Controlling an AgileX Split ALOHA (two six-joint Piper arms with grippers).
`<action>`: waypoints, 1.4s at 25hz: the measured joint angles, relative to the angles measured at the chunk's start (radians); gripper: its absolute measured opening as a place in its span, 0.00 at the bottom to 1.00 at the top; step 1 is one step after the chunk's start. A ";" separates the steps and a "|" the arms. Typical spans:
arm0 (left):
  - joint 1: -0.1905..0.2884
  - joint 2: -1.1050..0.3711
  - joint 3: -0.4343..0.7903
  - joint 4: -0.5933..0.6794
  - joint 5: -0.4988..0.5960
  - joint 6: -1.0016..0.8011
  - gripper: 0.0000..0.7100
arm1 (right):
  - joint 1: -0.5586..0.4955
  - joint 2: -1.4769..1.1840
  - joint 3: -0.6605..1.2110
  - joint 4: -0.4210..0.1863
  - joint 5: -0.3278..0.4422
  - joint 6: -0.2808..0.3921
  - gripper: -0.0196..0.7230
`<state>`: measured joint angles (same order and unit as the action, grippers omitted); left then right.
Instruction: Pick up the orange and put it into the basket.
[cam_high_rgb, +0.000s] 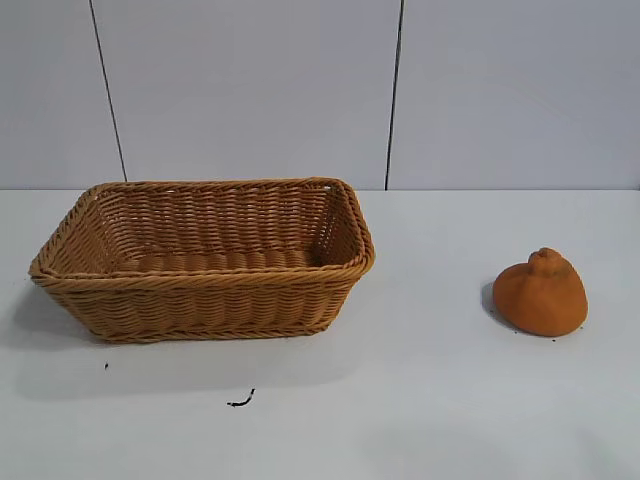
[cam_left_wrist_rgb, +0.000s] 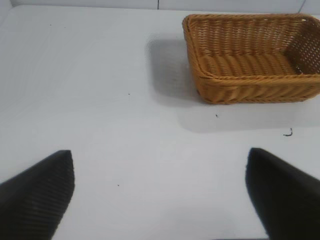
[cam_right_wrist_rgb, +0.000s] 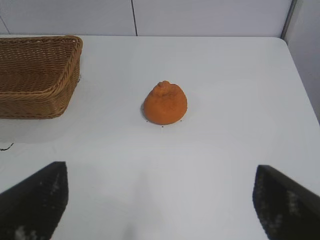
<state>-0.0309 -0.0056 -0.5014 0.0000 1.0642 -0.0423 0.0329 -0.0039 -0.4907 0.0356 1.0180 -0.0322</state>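
The right gripper is held with jaws spread wide, nothing between them, well short of the orange. The left gripper is likewise spread and bare. The orange is seen on the table, well apart from the basket.

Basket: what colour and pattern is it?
Tan-brown woven wicker basket, clearest in the exterior view.
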 joint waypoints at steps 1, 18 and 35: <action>0.000 0.000 0.000 0.000 0.000 0.000 0.94 | 0.000 0.000 0.000 0.000 0.000 0.000 0.96; 0.000 0.000 0.000 0.000 -0.001 0.000 0.94 | 0.000 0.690 -0.345 -0.015 0.077 0.052 0.96; 0.000 0.000 0.000 0.000 -0.001 0.000 0.94 | 0.000 1.771 -0.951 -0.015 0.123 0.052 0.96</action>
<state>-0.0309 -0.0056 -0.5014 0.0000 1.0633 -0.0423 0.0329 1.7673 -1.4416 0.0203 1.1410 0.0203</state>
